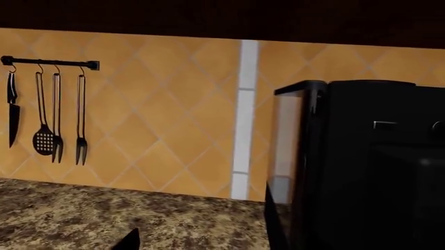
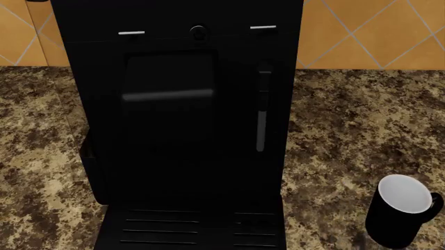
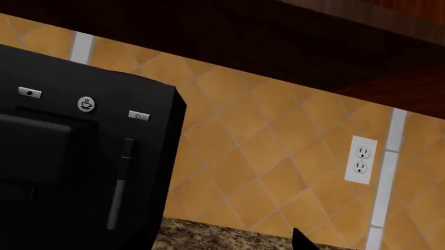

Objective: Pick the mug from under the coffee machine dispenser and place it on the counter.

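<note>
The black mug (image 2: 397, 221) with a white inside stands upright on the granite counter (image 2: 355, 120), to the right of the coffee machine (image 2: 181, 114) and outside its bay. The bay and the slotted drip tray (image 2: 187, 229) hold nothing. Neither gripper shows in the head view. Of my left gripper (image 1: 221, 246) only one dark fingertip (image 1: 129, 240) shows, over the counter (image 1: 104, 213) left of the machine (image 1: 361, 166). Of my right gripper (image 3: 222, 246) only one fingertip (image 3: 303, 241) shows, right of the machine (image 3: 76, 166). Both look spread apart and empty.
An orange tiled backsplash (image 2: 368, 31) runs behind the counter. A rail of hanging utensils (image 1: 45, 112) is on the wall left of the machine. A white outlet (image 3: 361, 160) is on the wall to its right. Dark cabinets (image 3: 278, 41) hang overhead.
</note>
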Robot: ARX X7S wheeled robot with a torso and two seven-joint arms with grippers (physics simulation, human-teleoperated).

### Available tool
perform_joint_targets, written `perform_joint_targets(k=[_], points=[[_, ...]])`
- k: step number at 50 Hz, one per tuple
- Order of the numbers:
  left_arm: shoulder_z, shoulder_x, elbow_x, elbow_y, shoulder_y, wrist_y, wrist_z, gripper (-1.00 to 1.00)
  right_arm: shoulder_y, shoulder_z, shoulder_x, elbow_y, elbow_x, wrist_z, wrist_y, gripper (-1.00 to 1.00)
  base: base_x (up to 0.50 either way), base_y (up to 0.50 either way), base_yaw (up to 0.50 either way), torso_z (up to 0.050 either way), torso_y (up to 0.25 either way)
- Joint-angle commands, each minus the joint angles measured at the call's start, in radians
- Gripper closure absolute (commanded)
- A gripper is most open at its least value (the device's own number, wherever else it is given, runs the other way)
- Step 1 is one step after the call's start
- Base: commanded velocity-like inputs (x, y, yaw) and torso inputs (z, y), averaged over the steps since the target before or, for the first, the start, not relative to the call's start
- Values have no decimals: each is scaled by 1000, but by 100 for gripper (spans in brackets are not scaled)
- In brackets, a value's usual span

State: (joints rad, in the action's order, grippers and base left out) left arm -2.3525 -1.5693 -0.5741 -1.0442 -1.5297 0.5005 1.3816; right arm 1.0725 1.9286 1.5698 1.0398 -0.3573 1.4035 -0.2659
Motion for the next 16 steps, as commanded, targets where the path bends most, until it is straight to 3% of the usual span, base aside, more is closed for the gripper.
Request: perform_joint_targets(k=[1,16], points=[[-22,-1,45,-3,25,23,-10,-100,-29,27,1,7,97,8,-5,-100,0,0,0,0,0],[-60,-1,155,-3,67,18,1,-100,-60,57,1,7,183,40,-22,-100,0,0,0,0,0]])
